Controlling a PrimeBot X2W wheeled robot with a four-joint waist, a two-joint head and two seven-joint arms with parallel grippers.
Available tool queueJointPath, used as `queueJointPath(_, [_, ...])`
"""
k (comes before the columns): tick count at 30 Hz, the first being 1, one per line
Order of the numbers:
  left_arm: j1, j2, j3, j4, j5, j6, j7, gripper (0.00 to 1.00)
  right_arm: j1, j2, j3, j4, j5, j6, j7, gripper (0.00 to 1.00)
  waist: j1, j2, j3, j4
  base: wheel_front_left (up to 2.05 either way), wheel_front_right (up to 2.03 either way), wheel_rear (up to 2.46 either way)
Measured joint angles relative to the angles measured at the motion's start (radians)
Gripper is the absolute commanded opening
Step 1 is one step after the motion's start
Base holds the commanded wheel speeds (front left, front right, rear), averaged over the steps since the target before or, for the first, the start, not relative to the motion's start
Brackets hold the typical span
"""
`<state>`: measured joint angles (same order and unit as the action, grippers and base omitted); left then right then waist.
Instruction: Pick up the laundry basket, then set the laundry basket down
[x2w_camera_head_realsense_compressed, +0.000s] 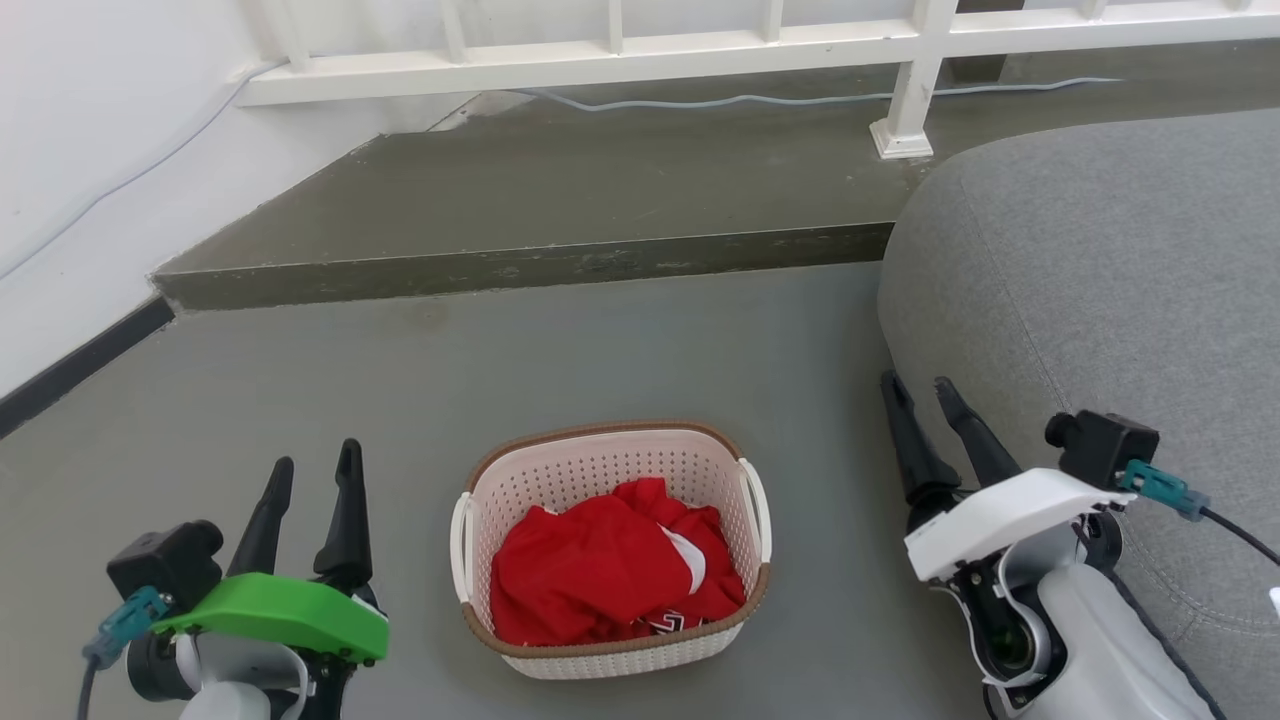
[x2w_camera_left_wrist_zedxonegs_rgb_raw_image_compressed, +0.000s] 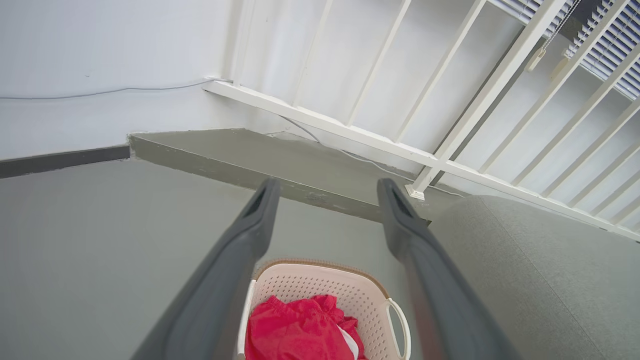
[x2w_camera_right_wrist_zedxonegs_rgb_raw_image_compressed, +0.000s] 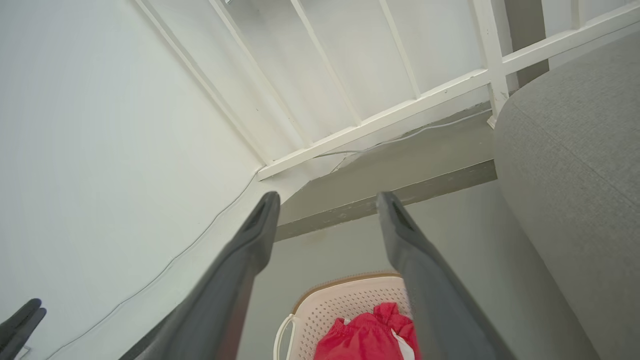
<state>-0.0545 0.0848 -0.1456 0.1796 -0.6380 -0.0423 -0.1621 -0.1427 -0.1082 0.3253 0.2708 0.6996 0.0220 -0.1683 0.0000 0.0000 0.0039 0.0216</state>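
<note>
The laundry basket (x2w_camera_head_realsense_compressed: 600, 470) sits on the grey floor (x2w_camera_head_realsense_compressed: 400, 380) near the robot, between the two arms and touched by neither. A crumpled red garment (x2w_camera_head_realsense_compressed: 600, 570) with white patches lies inside and hides its bottom. The left gripper (x2w_camera_head_realsense_compressed: 316, 455) hovers to its left, spread and empty. The right gripper (x2w_camera_head_realsense_compressed: 915, 382), also spread, is to its right beside a grey upholstered seat (x2w_camera_head_realsense_compressed: 1100, 280). In both wrist views the basket's near part is cut off and a finger hides part of it. A low step (x2w_camera_head_realsense_compressed: 520, 265) and white railing (x2w_camera_head_realsense_compressed: 600, 60) lie beyond.
</note>
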Motion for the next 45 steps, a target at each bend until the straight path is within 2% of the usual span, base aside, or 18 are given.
queueJointPath(23, [-0.010, -0.013, -0.020, -0.026, 0.308, 0.007, -0.087, 1.00, -0.035, 0.007, 0.082, 0.011, -0.328, -0.039, -0.081, 1.00, 0.0000, 0.0000, -0.003, 0.010, 0.00, 0.00, 0.00])
queueJointPath(45, [-0.011, -0.031, 0.008, -0.025, 0.319, -0.011, -0.090, 1.00, -0.035, 0.021, 0.047, 0.022, -0.354, -0.042, -0.082, 1.00, 0.0000, 0.0000, 0.009, 0.007, 0.00, 0.00, 0.00])
